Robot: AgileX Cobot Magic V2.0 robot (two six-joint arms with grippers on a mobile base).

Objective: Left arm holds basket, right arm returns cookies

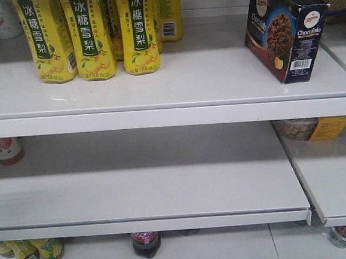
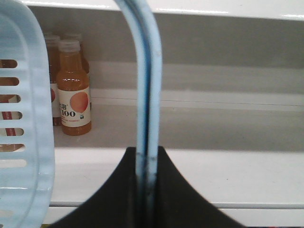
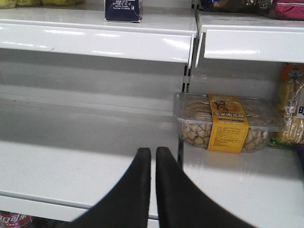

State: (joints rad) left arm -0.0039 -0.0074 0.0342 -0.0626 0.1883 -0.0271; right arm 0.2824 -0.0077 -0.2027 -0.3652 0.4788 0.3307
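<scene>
We judge the job nearly finished: the cookies [image 1: 286, 29] stand on the top shelf [image 1: 175, 84], well above our empty, closed right claw [image 3: 153, 156]. Our left claw [image 2: 148, 161] grips the basket [image 2: 26, 118] handle.

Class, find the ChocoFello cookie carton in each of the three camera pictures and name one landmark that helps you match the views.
Front view: cookie carton stands on the top shelf, upper right.
Left wrist view: not in it; only basket handle and orange bottles.
Right wrist view: carton's bottom part at top edge, centre-left.
Shared landmark: clear snack tray with yellow label, below the carton.
</scene>
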